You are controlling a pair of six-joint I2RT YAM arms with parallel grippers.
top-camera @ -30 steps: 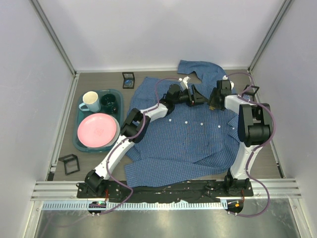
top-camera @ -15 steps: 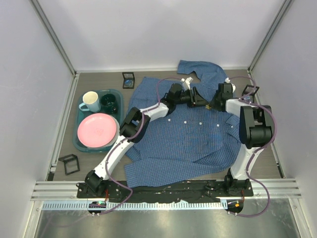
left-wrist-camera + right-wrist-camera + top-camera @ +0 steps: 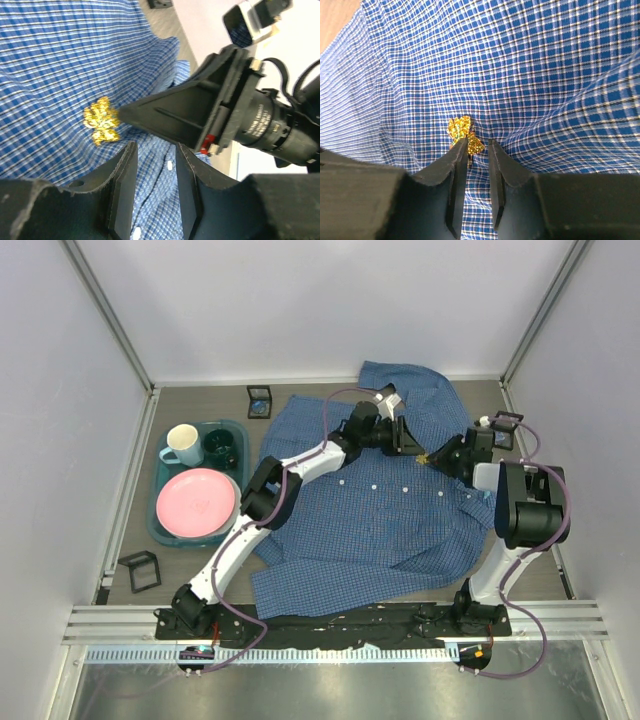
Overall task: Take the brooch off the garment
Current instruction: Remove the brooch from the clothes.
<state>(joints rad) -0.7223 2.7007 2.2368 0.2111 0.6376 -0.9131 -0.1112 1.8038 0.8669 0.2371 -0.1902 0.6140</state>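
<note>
I can read no text, label, brand or number in any view. The shirt [image 3: 370,510] shows only its check pattern, and the small light marks on the arm hardware in the left wrist view are too blurred to make out.

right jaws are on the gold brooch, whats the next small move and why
Probably a slight opening of the right jaws, kept near the brooch. They pinch the lower edge of the gold brooch and the cloth puckers toward it, so the pin looks caught. The left gripper sits close by; it holds no cloth.
</note>
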